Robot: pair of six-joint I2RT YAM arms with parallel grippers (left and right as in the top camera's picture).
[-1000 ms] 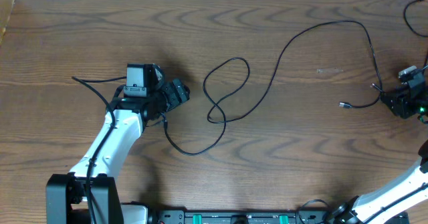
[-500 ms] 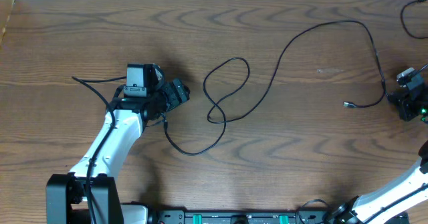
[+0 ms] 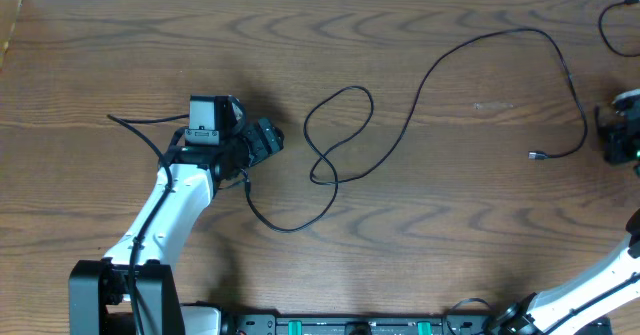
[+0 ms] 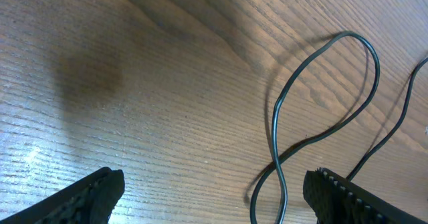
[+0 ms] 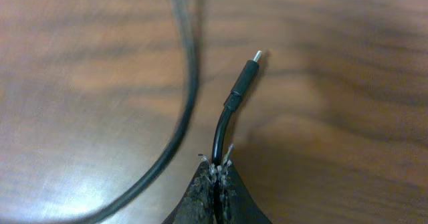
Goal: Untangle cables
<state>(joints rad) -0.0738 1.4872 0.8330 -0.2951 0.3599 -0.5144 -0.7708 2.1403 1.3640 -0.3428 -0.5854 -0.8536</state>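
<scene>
One long black cable (image 3: 420,75) runs from a curl near my left arm, through a loop (image 3: 340,125), across the table to a plug end (image 3: 533,155) on the right. My left gripper (image 3: 268,140) stands open beside the loop. In the left wrist view the cable (image 4: 321,83) loops ahead and passes between the open fingers (image 4: 100,190), touching neither. My right gripper (image 3: 604,140) sits at the right edge. In the right wrist view it (image 5: 216,167) is shut on another black cable (image 5: 224,127) just behind its plug (image 5: 247,67).
Brown wooden table (image 3: 150,35) with a light strip along the far edge. Another stretch of black cord (image 3: 608,20) shows at the top right corner. A thicker arm wire (image 3: 130,123) trails left of my left arm. Hardware lines the front edge (image 3: 350,325).
My right gripper has shut on another cable and moved right, dragging the long cable's plug end and right bend with it. The left arm has not moved.
</scene>
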